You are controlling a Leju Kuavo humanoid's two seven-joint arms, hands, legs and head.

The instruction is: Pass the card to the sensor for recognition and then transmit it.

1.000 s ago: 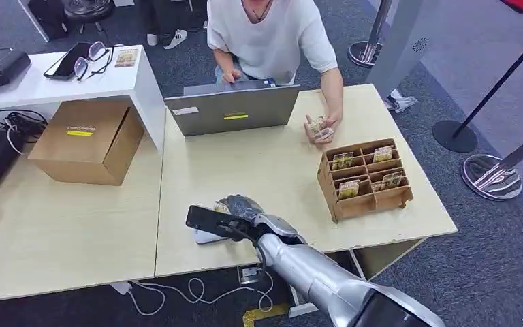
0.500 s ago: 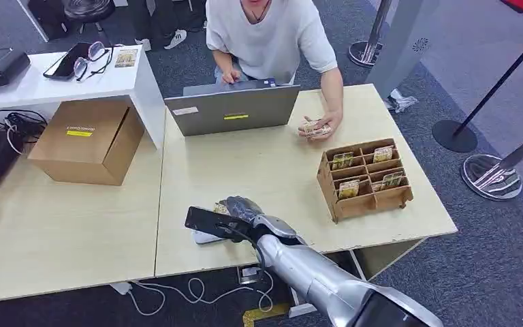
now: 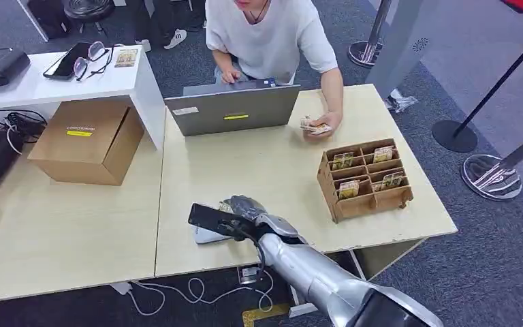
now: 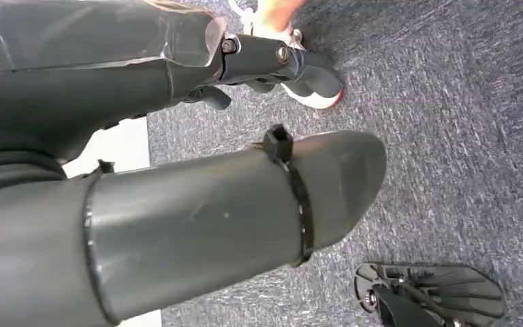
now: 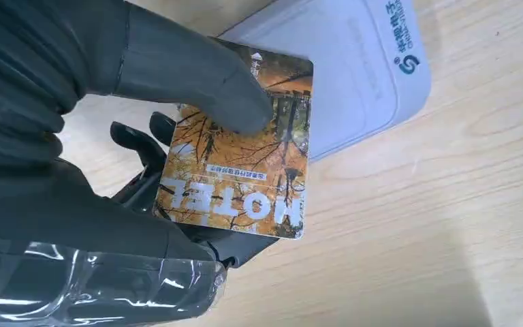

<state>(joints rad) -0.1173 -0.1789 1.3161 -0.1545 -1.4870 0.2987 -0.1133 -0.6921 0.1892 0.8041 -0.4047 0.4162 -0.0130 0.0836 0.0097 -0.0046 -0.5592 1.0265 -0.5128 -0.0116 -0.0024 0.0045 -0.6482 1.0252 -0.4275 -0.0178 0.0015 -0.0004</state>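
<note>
My right hand (image 5: 143, 163) is clamped on the card (image 5: 242, 153), thumb pressed on its printed face and darker fingers (image 5: 133, 139) backing it from underneath. The card is an autumn-coloured hotel key, and one of its ends overlaps a corner of the white sensor (image 5: 354, 75), which lies flat on the table (image 3: 279, 177) close to the near edge. From the head view my right hand (image 3: 242, 210) sits directly over the sensor (image 3: 208, 235), so I judge the recognition step to be the one in hand. The card's long axis runs outward from my palm toward the reader, and much of its length lies over the white pad, the rest over my fingers. The relation that counts is this: the sensor's middle lies diagonally off from the card, so a short push forward and sideways, card kept flat, should bring it squarely over the pad. Whether the card touches the pad or hangs just above it I cannot tell. My left hand (image 4: 259, 58) hangs at my side above the carpet, its fingers wide open and holding nothing. Across the table a person (image 3: 265, 34) waits behind a laptop (image 3: 235, 109) near the far edge
</note>
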